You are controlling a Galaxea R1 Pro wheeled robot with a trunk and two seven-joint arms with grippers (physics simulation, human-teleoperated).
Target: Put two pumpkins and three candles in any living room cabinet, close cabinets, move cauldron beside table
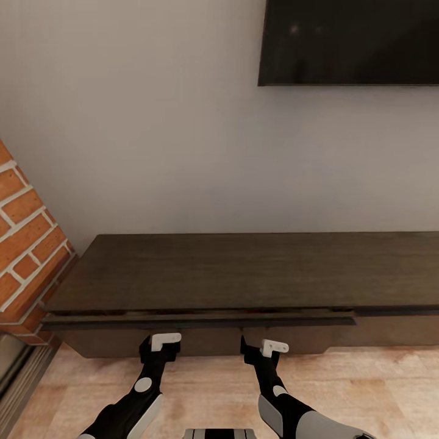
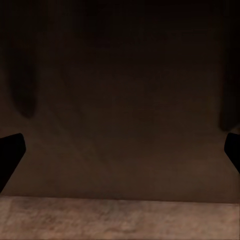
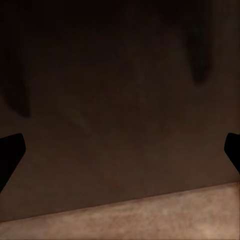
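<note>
The long dark-brown cabinet (image 1: 244, 268) stands against the wall and spans most of the head view. Along its left and middle front, a thin dark strip (image 1: 201, 319) juts slightly out from the body. Both arms reach low toward the front below that strip. My left gripper (image 1: 157, 347) and right gripper (image 1: 255, 349) are close to the front panel. In the left wrist view the left gripper (image 2: 120, 155) is open, facing the dark front (image 2: 120, 90). In the right wrist view the right gripper (image 3: 120, 155) is open too, nothing between its fingers. Pumpkins, candles, cauldron and table are out of view.
A red brick pillar (image 1: 24, 244) stands at the left end of the cabinet. A dark screen (image 1: 350, 42) hangs on the grey wall above. Light wooden floor (image 1: 378, 390) runs in front of the cabinet.
</note>
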